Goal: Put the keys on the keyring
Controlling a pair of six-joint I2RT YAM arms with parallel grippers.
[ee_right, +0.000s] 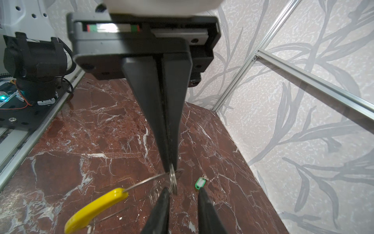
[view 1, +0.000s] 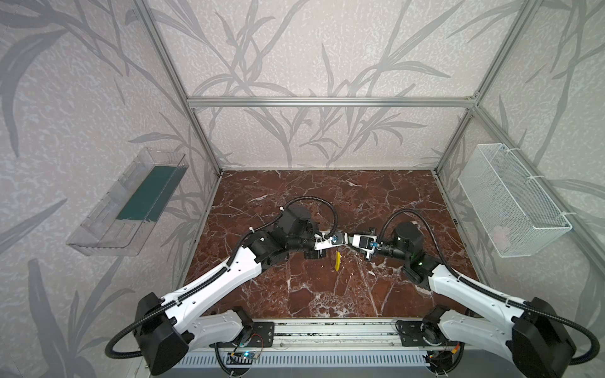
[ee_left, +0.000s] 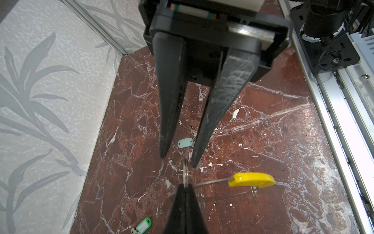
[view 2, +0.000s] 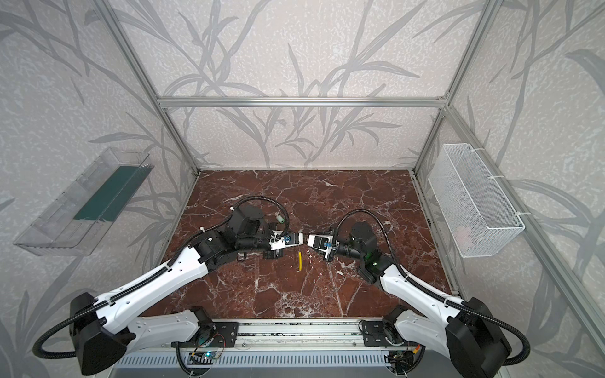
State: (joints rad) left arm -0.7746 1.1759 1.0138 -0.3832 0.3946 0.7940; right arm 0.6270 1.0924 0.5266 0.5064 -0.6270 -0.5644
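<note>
left gripper (ee_left: 185, 185) was pinched fully shut on the thin wire of the keyring (ee_left: 252, 179), held above the marble table (view 1: 327, 294) at centre frame in both top views; yellow sleeve (view 1: 337, 261) hung just below the meeting fingertips. A small metal ring (ee_right: 173, 181) sat at the pinch. right gripper (ee_left: 178, 160) faced it tip to tip, fingers partly apart, gripping nothing, one fingertip (ee_left: 193, 163) right at that ring. green key (view 2: 279, 217) lay on the table just above the left gripper, left of centre; mint key (ee_left: 185, 142) lay on the table beneath the right gripper, hidden in top views
</note>
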